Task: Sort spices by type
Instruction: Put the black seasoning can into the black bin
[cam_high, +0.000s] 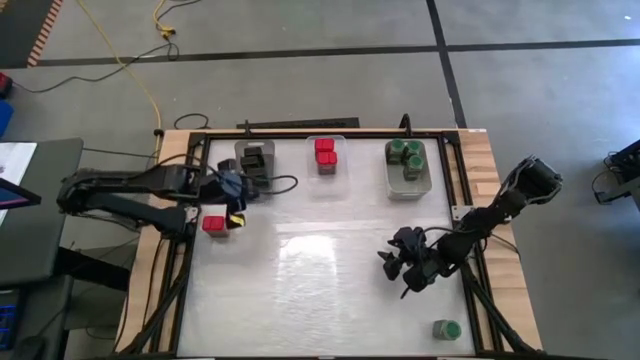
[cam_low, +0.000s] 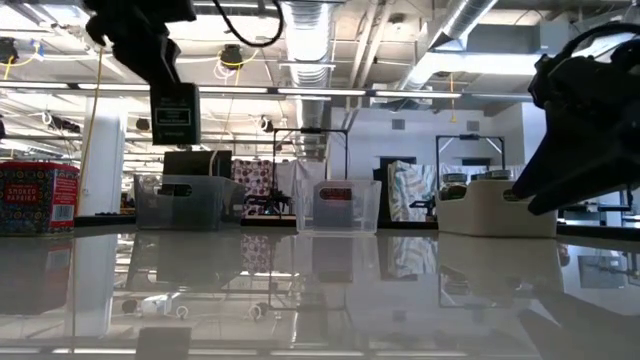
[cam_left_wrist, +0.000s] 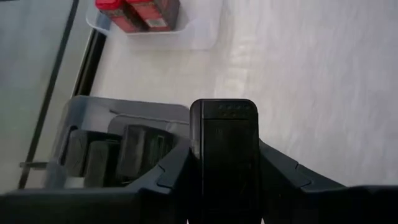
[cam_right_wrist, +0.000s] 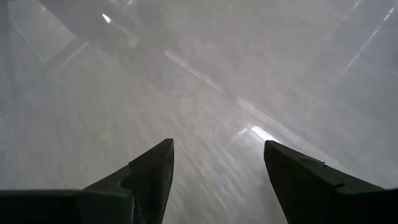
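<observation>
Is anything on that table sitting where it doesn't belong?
Two strays: a red box near the table's left edge and a green-lidded jar alone at the front right, both outside the bins holding their kinds.

Industrial lab: exposed ceiling ducts (cam_low: 310, 20)

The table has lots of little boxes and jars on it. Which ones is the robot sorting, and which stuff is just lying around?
Part of the job:
- black box in the left gripper
- black boxes in their bin
- red boxes in the middle bin
- loose red box
- green-lidded jars in the right-hand bin
- loose green-lidded jar

Just lying about:
- yellow cable on the floor
</observation>
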